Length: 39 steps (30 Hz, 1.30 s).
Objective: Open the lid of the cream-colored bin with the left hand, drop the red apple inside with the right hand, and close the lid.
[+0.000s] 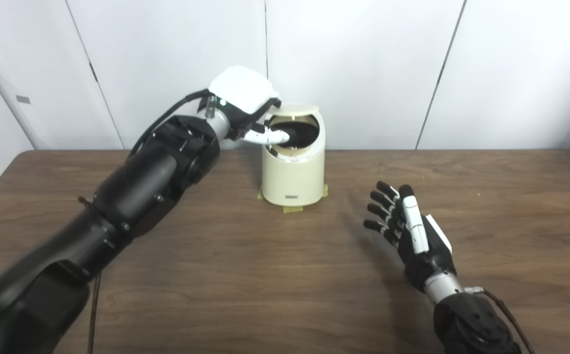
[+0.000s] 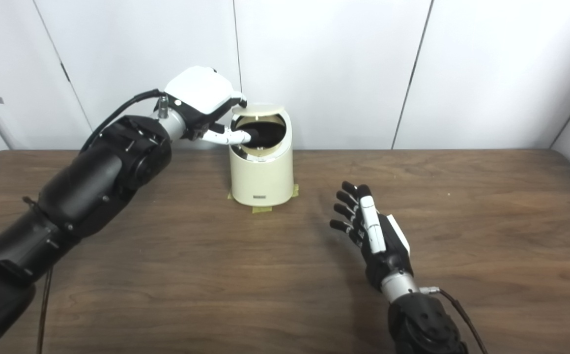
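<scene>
Nearest, over the bare brown wooden tabletop (image 1: pixel 245 275): black-and-white right hand (image 1: pixel 405 228), fingers spread wide, holding nothing, well apart from the bin. No red apple visible on the table or in either hand; possibly already inside the bin, though the dark opening hides whatever lies there. Farther back, near the wall: cream-colored cylindrical plastic bin (image 1: pixel 293 169) standing upright on yellow tape tabs (image 1: pixel 293 209). Round cream lid (image 1: pixel 297 108) tipped up and back, opening exposed. White-backed left hand (image 1: pixel 245 105) at the bin's rim, a finger (image 1: pixel 265 138) reaching across the opening; grip on the lid impossible to judge, the hand partly open. Probably the closing step at hand, with the lid up and the right hand empty: best done by easing the finger clear of the opening first, then lowering the lid gently without shoving the bin off its tape.
</scene>
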Available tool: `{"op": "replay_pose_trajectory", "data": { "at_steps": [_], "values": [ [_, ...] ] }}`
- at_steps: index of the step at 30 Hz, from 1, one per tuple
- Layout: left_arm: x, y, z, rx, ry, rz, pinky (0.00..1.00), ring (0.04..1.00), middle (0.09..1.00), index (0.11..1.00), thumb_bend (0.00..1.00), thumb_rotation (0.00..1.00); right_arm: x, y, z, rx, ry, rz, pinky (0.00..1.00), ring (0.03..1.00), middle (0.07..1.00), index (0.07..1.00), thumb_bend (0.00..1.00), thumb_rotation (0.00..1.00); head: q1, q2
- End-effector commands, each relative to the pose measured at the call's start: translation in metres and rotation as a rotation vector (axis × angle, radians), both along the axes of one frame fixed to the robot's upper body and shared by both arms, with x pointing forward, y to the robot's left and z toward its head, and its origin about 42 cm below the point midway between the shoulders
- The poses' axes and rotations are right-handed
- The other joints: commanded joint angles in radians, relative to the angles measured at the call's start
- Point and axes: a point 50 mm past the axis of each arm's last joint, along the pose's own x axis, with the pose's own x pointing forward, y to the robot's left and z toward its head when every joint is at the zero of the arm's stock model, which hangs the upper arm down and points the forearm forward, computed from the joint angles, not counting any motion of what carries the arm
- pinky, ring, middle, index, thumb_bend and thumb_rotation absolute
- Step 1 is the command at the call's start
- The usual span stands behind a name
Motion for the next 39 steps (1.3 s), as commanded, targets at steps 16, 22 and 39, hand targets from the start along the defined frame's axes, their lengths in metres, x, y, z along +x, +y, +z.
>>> {"op": "replay_pose_trajectory", "data": {
  "at_steps": [16, 22, 39],
  "values": [
    [-0.016, -0.001, -0.003, -0.017, -0.068, -0.065, 0.96, 0.907, 0.868, 0.846, 0.51, 0.97, 0.009, 0.003, 0.018, -0.009, -0.082, 0.033, 0.79, 0.899, 0.903, 0.940, 0.52, 1.00, -0.004, 0.011],
    [-0.022, -0.007, -0.013, -0.015, -0.080, -0.105, 0.96, 0.924, 0.887, 0.865, 0.51, 0.95, 0.008, 0.003, 0.016, -0.023, -0.083, 0.036, 0.80, 0.902, 0.904, 0.936, 0.50, 1.00, -0.007, 0.016],
    [-0.043, -0.027, -0.024, 0.074, -0.203, -0.066, 0.89, 0.892, 0.869, 0.843, 0.52, 0.77, 0.011, 0.002, 0.012, -0.032, -0.059, 0.025, 0.79, 0.894, 0.887, 0.934, 0.51, 1.00, -0.011, 0.020]
  ]
}}
